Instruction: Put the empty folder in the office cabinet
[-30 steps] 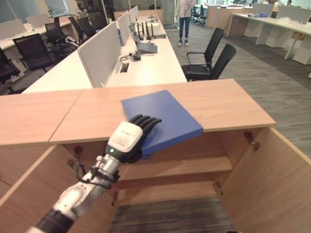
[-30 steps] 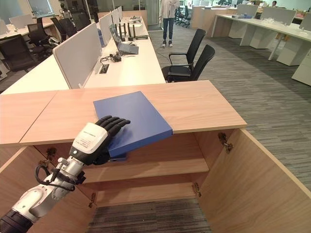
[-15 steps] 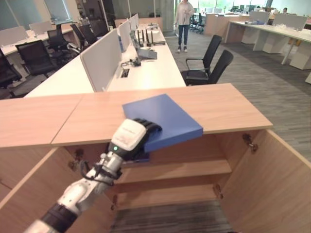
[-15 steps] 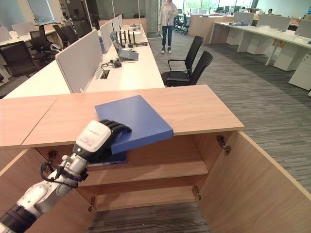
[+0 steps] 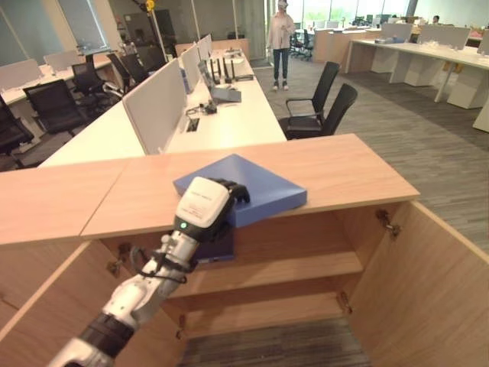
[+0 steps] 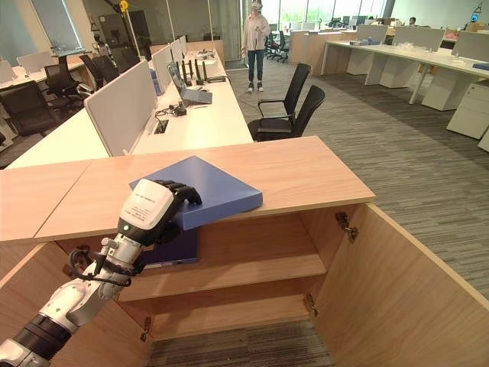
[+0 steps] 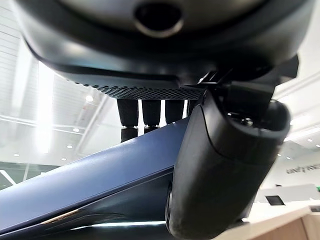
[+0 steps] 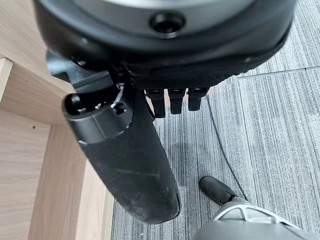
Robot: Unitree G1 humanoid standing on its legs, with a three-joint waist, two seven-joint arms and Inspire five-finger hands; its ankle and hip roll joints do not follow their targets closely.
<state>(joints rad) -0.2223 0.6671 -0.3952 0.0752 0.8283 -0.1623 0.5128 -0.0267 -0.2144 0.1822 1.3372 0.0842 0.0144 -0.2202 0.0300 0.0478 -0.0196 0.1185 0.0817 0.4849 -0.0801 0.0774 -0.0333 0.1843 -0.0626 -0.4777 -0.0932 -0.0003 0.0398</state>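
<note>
Your left robot hand (image 5: 205, 211) pinches the blue folder (image 5: 256, 188) at its near left corner: fingers (image 7: 131, 118) curl over the top cover, the thumb (image 7: 220, 165) presses from underneath, as the left wrist view shows. The folder rests tilted on the wooden counter (image 5: 336, 164) that forms the cabinet top, with its near edge and the gripped corner hanging out past the counter's front lip, above the open cabinet (image 5: 290, 267). Inside the cabinet you see an upper shelf (image 5: 306, 266) and a lower shelf (image 5: 267, 306), both bare wood; a dark flat thing (image 6: 172, 248) sits just under the folder's overhang behind the hand, can't tell what it is. The cabinet's right door (image 5: 428, 283) is swung open toward you, the left door (image 5: 46, 313) likewise. Your right robot hand (image 8: 130, 145) shows in the right wrist view, away from the folder, over grey striped carpet (image 8: 270, 125) beside a wood panel (image 8: 30, 160); its fingers (image 8: 172, 102) look loosely bent with the thumb apart, holding nothing. Past the counter, a long white desk (image 5: 229, 115) with grey divider screens (image 5: 157, 103) and a laptop (image 5: 221, 88), two black office chairs (image 5: 321, 103) just beside it, and a person (image 5: 280, 34) standing far back in the aisle.
</note>
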